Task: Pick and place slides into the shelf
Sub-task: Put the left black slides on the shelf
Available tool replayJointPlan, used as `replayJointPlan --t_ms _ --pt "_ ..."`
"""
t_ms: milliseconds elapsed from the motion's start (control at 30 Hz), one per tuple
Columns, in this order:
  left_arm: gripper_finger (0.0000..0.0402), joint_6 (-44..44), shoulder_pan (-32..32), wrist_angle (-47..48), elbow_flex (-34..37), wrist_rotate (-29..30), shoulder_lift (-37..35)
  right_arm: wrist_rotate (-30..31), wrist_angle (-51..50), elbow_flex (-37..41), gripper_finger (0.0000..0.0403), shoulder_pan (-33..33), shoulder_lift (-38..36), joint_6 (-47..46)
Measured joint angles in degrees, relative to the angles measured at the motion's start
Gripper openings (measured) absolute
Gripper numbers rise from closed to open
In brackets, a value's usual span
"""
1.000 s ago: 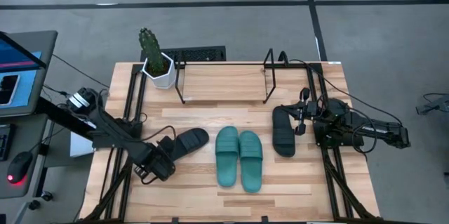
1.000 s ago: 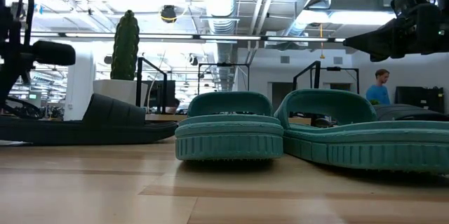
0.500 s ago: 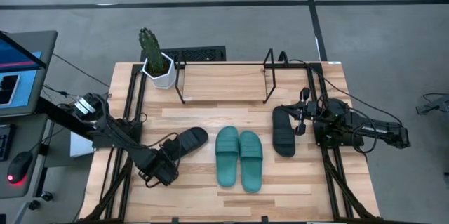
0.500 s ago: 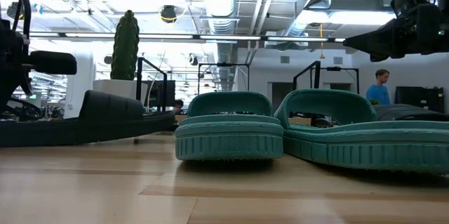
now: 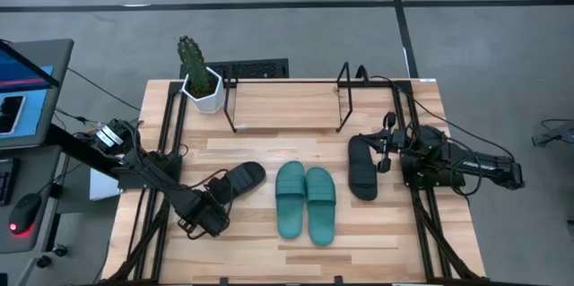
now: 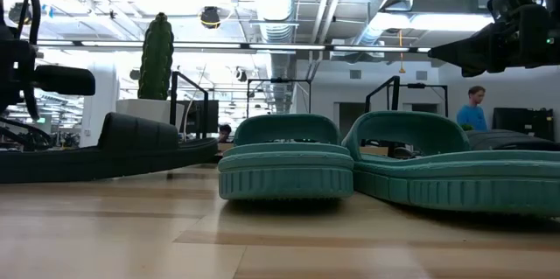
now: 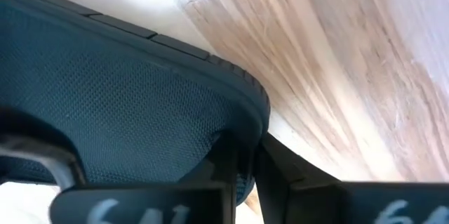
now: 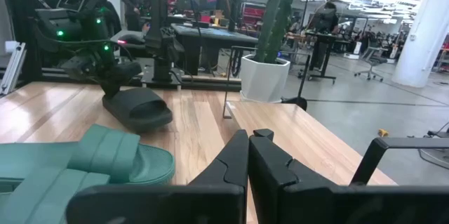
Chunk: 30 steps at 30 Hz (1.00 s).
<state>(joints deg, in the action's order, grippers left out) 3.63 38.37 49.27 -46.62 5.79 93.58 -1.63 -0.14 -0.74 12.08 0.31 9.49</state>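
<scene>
Left hand (image 5: 208,212) pinching the heel end of one black slide (image 5: 235,181), fingers pressed onto its edge, so that the toe points up the worktop (image 5: 269,107) toward the shelf (image 5: 285,98) and the sole lifts slightly at the far end in the low view; probably the start of carrying it over. Held by the rim, likely because the thick foam sole gives a firm edge to clamp. Up close in the wrist view: fine mesh-like grain on the dark footbed, ribbed sidewall, rounded heel. Just right of that black slide, two teal slides (image 5: 305,200) side by side, matte rubber, broad arched straps, ridged toes. Further right, a second black slide (image 5: 361,168), flat and untouched, with the right hand (image 5: 386,147) waiting just beside it, fingers pressed together. Shelf of thin black rods above the black slide, bare, beside a potted cactus (image 5: 199,75) in a white faceted pot.
</scene>
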Motion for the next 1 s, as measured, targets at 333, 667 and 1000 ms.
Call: replayJointPlan --t_ms 333,667,1000 --pt "0.0008 1.7 0.0 0.0 -0.2 1.4 0.1 0.0 0.0 0.0 0.0 0.0 0.0 0.0" --pt "0.0007 6.0 0.0 0.2 -0.7 1.9 0.2 0.0 0.0 0.0 0.0 0.0 0.0 0.0" --pt "0.0002 5.2 -0.2 -0.6 -9.0 3.0 0.5 0.0 0.0 0.0 0.0 0.0 0.0 0.0"
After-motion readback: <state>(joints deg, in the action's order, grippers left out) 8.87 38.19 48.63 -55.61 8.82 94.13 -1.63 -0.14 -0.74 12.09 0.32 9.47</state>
